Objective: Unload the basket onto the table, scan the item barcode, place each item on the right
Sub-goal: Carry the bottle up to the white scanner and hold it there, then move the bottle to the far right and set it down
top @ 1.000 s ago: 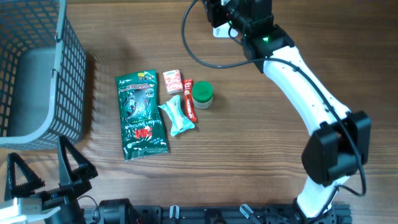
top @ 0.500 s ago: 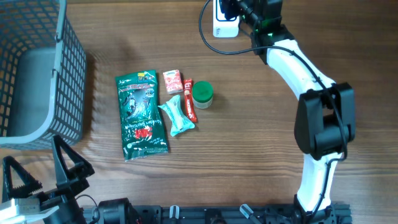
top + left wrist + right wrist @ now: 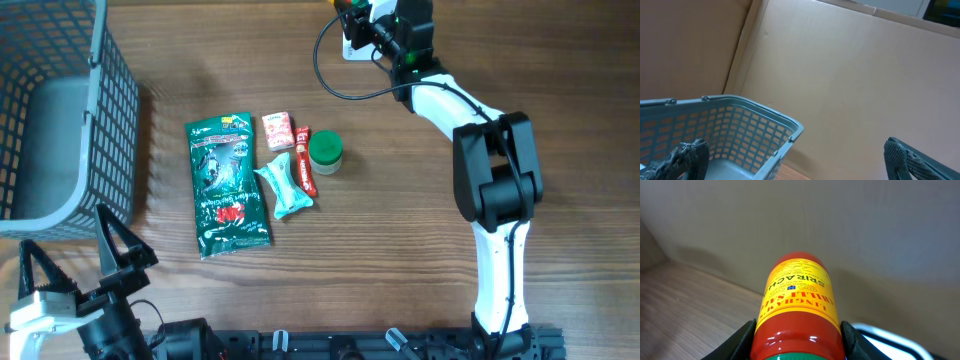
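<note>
Wooden table (image 3: pixel 400 250), far edge: sriracha bottle (image 3: pixel 796 305) pinched between the right gripper (image 3: pixel 796 342) fingers (label facing its camera). Left gripper (image 3: pixel 80 265) at near edge, fingers spread wide, empty. Snack packets (image 3: pixel 228 185) mid-table.

The white-and-black right arm (image 3: pixel 497 250) rises from its base at the near edge of the table (image 3: pixel 400 250), bends at a black elbow, and stretches to the far edge. Its right claw (image 3: pixel 353 16) is clamped on a red sriracha bottle with a yellow label (image 3: pixel 795 305), with one black jaw pressed against each side. The left arm (image 3: pixel 100 330) is held high at the near left corner. Its left claw (image 3: pixel 80 265) is spread wide, with nothing between its ribbed jaws.
</note>
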Available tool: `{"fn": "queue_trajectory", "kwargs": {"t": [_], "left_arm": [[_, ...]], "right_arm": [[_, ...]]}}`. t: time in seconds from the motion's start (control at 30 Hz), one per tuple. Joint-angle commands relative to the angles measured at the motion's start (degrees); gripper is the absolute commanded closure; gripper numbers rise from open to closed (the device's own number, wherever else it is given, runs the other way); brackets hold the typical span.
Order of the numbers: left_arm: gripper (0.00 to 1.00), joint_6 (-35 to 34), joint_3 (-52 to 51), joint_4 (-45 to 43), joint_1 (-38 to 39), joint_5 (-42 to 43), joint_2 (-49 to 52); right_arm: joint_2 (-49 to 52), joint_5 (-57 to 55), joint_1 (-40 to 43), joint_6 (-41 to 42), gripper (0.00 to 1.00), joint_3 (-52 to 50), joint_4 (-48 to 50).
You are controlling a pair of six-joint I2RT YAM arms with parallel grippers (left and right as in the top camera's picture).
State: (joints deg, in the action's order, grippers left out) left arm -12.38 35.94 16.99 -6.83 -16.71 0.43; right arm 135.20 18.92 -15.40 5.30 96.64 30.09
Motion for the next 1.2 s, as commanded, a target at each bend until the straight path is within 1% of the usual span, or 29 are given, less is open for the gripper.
{"fn": "queue_trajectory", "kwargs": {"t": [0.0,0.13,0.3,0.43,0.5,0.6,0.67,0.7,0.77,0.8,0.93,1.03,1.1,1.17], "left_arm": [[0.0,-0.02,-1.99,-0.57,-0.44,-1.97,-0.17],[0.0,-0.02,-3.43,-1.18,-0.44,-5.42,-0.17],[0.0,-0.02,-4.87,-1.38,-0.44,-5.92,-0.17],[0.0,0.15,-5.88,-1.33,-0.44,-7.23,-0.17],[0.0,0.15,-6.08,-1.33,-0.44,-8.96,-0.17],[0.0,0.15,-6.08,-0.98,-0.44,-9.99,-0.17],[0.0,0.15,-6.08,-0.2,-0.44,-9.99,-0.17],[0.0,0.15,-6.08,0.33,-0.44,-9.99,-0.17],[0.0,0.15,-6.08,1.09,-0.44,-9.99,-0.17],[0.0,0.15,-6.08,1.27,-0.44,-9.99,-0.17],[0.0,0.15,-6.12,1.27,-0.44,-9.99,-0.17],[0.0,0.15,-6.12,1.27,-0.44,-9.99,-0.17],[0.0,0.15,-6.12,1.25,-0.44,-9.97,-0.17],[0.0,0.15,-6.12,1.25,-0.44,-9.97,-0.17]], "right_arm": [[2.03,-1.01,1.6,0.15,0.66,0.42,0.87],[2.21,-0.61,3.19,1.14,0.66,0.42,0.98],[2.21,4.31,4.55,1.27,0.66,0.42,-0.26],[1.62,12.79,5.97,5.64,0.56,0.44,0.37],[0.22,16.57,6.91,7.06,0.55,0.44,1.11],[-3.04,21.24,8.2,8.57,0.56,0.44,0.7],[-5.86,24.33,9.27,8.61,0.61,0.44,-0.79],[-6.97,24.92,9.73,8.59,0.62,0.44,-1.79],[-10.03,25.03,11.04,7.96,0.63,0.44,-5.79],[-11.96,25.0,12.02,6.29,0.63,0.44,-8.96],[-17.55,21.27,15.65,0.52,0.65,0.44,-21.09],[-20.85,14.16,18.78,-6.25,0.65,0.44,-31.08],[-22.4,4.68,21.24,-12.15,0.66,0.44,-37.9],[-22.73,-4.26,23.02,-17.22,0.65,0.44,-42.12]]}}
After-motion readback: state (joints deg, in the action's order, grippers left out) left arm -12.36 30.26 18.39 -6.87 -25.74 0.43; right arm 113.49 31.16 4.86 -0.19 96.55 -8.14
